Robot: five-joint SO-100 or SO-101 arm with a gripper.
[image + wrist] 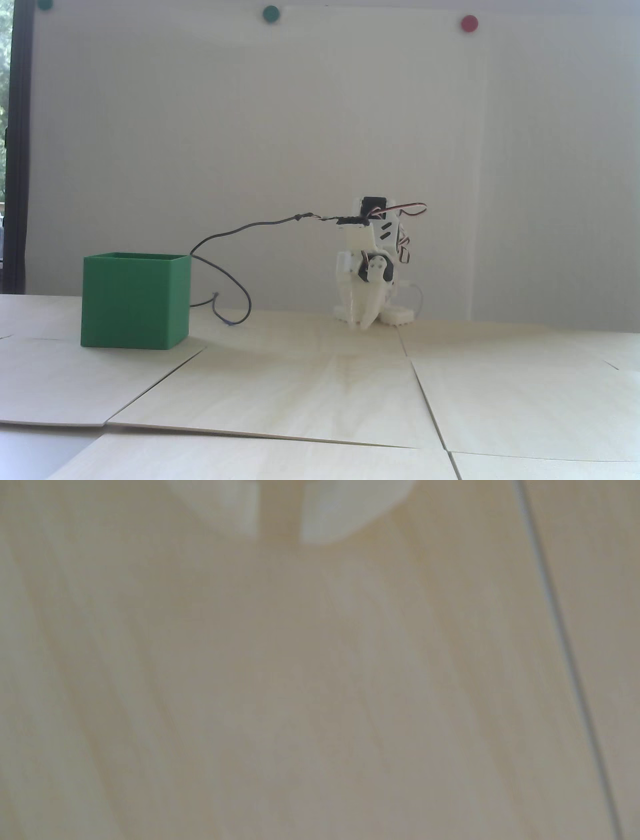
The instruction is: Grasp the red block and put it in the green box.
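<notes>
Stood folded low with gripper (278, 537) slightly parted and empty over bare table (311, 687), block nowhere seen, perhaps already inside box (136, 306).

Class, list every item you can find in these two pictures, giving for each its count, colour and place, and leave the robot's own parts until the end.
Cube-shaped thin-walled green box: one, green, on the table at left in the fixed view.
Round green wall magnets: two, green, top of the wall.
Round red wall magnet: one, red, top right of the wall.
Pale wooden table panels: several, light wood, joined by seams.
Dark cable: one, from the arm down behind the box.
Red block: none visible.
White arm: one, folded at the rear.
Gripper: one, white, slightly open, above bare wood.
</notes>
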